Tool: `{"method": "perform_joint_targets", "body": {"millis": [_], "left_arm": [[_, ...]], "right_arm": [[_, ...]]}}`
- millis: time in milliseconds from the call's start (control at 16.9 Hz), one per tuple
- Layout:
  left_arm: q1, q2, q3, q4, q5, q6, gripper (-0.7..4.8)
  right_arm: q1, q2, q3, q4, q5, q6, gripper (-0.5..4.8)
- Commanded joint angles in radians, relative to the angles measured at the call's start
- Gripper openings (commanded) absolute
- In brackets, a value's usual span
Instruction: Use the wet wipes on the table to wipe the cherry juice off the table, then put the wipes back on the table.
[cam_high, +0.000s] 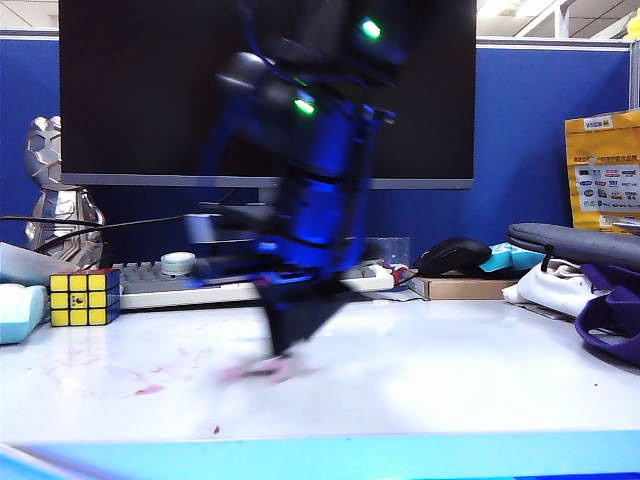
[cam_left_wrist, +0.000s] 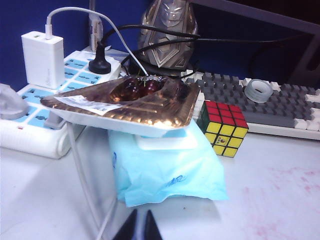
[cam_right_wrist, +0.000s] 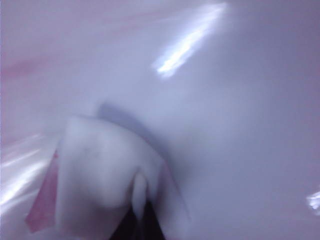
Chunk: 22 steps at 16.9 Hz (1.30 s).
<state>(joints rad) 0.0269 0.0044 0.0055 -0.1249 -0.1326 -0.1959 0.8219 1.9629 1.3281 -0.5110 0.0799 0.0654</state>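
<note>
I am pinching the wet wipes (cam_right_wrist: 107, 170) between the tips of my right gripper (cam_high: 283, 352), pressing the crumpled sheet down onto the table (cam_high: 470, 370) near its middle, just right of where the cherry juice (cam_high: 150, 388) is smeared pink. The wipe is showing pink at its edges, so I judge the wiping is underway, with streaks left toward the left of the exterior view. To do this well I am aiming to keep the sheet flat against the surface, pressing lightly and sweeping across the blotches without letting it slip from the jaws. My left gripper (cam_left_wrist: 139, 231) is resting pressed together and empty, near the blue tissue pack (cam_left_wrist: 165, 172).
</note>
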Motion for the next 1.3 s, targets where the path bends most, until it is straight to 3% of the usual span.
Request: {"method": "perform_joint_targets", "body": {"millis": [59,296,592,710,887,1065,1301], "left_arm": [[0.0,-0.003,0.0,0.006,0.002,0.005,0.28],[0.0,-0.003,0.0,0.006,0.002,0.005,0.28],[0.0,-0.003,0.0,0.006,0.002,0.004,0.28],[0.0,-0.003,0.0,0.006,0.002,0.004,0.28],[0.0,-0.003,0.0,0.006,0.002,0.004,0.28],[0.0,-0.003,0.0,0.006,0.002,0.004,0.28],[0.0,-0.003,0.0,0.006,0.002,0.004,0.28]], "right_arm": [[-0.062,0.022,0.021,-0.082,-0.077,0.01,-0.01],[-0.018,0.024,0.021,-0.219,-0.318,-0.022,-0.01],[0.056,0.023,0.021,-0.314,-0.349,-0.051,-0.01],[0.052,0.023,0.021,-0.369,-0.299,-0.072,-0.01],[0.014,0.024,0.021,-0.374,-0.087,-0.072,-0.01],[-0.061,0.023,0.021,-0.322,0.044,-0.065,-0.01],[-0.24,0.024,0.021,-0.249,0.08,-0.066,-0.01]]}}
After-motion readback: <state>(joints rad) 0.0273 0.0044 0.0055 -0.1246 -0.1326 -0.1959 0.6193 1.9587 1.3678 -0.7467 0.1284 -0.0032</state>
